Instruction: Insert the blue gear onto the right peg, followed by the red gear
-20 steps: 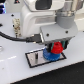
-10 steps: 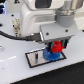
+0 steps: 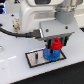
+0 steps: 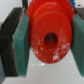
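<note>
Raised slightly since the earlier frames, jaws of gripper [image 3: 56,46] pinching red gear [image 4: 50,35] just above blue gear [image 3: 51,53], already seated on right peg. Risk of jamming if hole sits off-axis from the hidden pin.

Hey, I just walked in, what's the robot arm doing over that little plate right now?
The arm's gripper is shut on the red gear, its green pads pressing on either side of it. In the exterior view, the red gear hangs just above the blue gear, which already sits on the grey plate with the black frame. The peg itself is hidden by the gears, so I can't tell whether the red gear has started onto it.
</note>
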Robot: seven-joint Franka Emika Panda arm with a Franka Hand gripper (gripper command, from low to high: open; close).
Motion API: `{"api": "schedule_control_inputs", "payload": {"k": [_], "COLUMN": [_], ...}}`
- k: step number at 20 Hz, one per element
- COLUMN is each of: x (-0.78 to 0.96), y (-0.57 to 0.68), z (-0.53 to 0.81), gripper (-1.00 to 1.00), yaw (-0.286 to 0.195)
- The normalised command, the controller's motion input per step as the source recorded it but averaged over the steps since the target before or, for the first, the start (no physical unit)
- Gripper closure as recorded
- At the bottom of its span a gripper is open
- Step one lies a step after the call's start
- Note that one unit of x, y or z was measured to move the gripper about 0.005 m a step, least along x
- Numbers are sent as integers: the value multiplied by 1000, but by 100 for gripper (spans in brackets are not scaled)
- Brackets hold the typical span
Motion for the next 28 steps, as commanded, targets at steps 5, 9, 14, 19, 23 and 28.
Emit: {"api": "schedule_control_inputs", "payload": {"k": [5,9,14,19,23,28], "x": [155,189,175,215,170,73], "y": [-190,-181,-203,-51,28,112], "z": [-98,-139,-191,-81,-56,153], "gripper": [100,100,100,100,100,-100], "yaw": [0,0,0,0,0,0]}}
